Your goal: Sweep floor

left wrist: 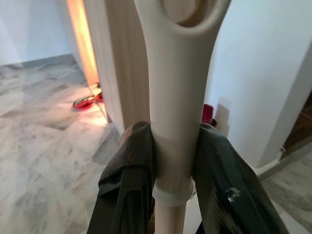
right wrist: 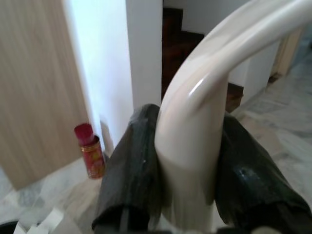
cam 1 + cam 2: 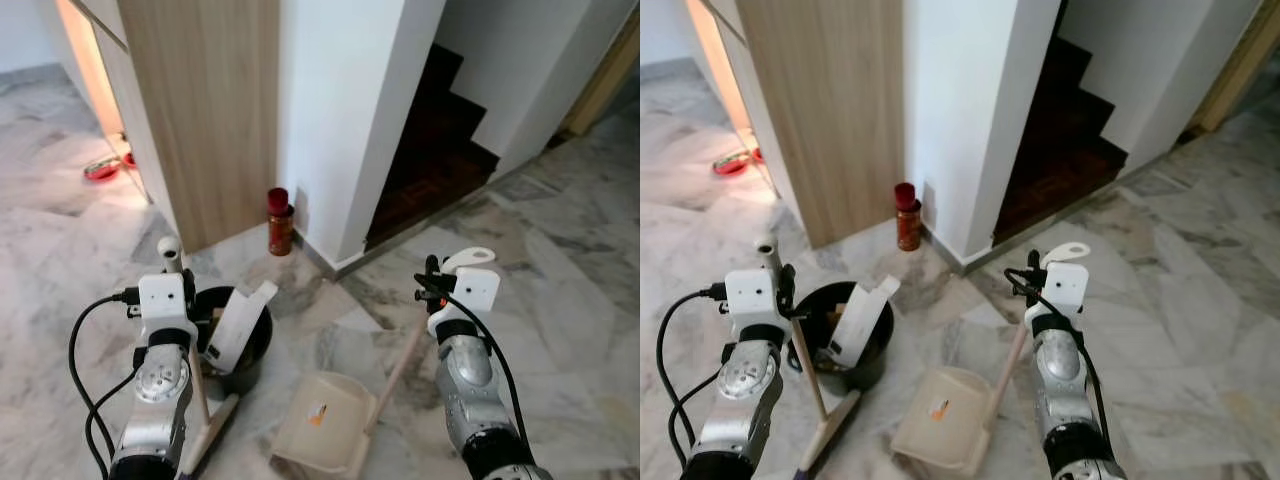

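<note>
Already the left gripper [image 1: 170,170] pinches the broom [image 3: 197,395] handle, brush below beside the bin [image 3: 237,345]; the right gripper [image 2: 187,170] clamps the dustpan [image 3: 325,420] handle. A wide sweep could knock the bin over.

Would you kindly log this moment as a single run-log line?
left gripper: shut on broom handle | right gripper: shut on dustpan handle | dustpan: on floor beside black bin

No text can be read here. The red can [image 3: 281,224] and the sticker on the dustpan [image 3: 322,418] carry print too small to read.
</note>
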`<state>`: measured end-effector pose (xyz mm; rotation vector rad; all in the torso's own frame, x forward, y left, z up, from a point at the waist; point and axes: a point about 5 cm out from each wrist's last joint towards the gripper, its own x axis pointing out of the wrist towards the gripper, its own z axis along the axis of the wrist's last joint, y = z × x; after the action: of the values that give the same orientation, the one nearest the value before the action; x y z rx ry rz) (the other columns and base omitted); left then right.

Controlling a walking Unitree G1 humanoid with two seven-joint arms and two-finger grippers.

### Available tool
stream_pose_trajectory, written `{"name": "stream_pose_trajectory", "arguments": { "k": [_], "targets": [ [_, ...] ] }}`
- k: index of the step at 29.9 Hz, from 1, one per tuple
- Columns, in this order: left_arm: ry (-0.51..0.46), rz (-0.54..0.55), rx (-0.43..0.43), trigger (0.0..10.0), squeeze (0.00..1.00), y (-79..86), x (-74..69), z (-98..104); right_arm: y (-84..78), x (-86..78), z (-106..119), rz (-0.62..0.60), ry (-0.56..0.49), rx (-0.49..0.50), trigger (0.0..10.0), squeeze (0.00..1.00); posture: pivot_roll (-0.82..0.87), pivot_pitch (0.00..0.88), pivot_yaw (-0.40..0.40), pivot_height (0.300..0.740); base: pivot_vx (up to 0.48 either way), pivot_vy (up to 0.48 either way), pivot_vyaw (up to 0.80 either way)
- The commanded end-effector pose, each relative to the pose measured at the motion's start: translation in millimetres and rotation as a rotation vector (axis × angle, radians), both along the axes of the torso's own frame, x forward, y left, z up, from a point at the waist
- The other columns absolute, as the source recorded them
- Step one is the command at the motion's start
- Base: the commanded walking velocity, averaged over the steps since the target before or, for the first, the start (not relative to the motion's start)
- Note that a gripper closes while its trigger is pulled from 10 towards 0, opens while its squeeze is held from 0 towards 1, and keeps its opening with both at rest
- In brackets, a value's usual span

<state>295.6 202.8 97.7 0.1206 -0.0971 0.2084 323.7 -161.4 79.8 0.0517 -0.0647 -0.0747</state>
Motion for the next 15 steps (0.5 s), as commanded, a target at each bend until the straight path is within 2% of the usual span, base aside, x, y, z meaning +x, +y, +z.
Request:
{"name": "stream_pose_trajectory", "arguments": {
  "k": [1, 6, 15],
  "targets": [
    [-0.052, -0.033, 0.018, 10.0, 0.00, -8.1, 5.3, 12.0, -7.2, 2.3, 4.7, -0.029, -0.020, -0.003, 10.0, 0.00, 0.04, 0.033, -0.075, 0.740, 0.000, 0.000, -0.80],
    [-0.051, -0.041, 0.037, 10.0, 0.00, -9.0, 7.1, 13.3, -8.7, 2.8, 5.7, -0.038, -0.023, -0.008, 10.0, 0.00, 0.04, 0.046, -0.069, 0.740, 0.000, 0.000, -0.80],
    [-0.054, -0.033, 0.019, 10.0, 0.00, -9.8, 6.6, 13.6, -14.7, 1.7, 5.8, -0.052, -0.025, -0.014, 10.0, 0.00, 0.03, 0.058, -0.074, 0.740, 0.000, 0.000, -0.79]
  ]
}}
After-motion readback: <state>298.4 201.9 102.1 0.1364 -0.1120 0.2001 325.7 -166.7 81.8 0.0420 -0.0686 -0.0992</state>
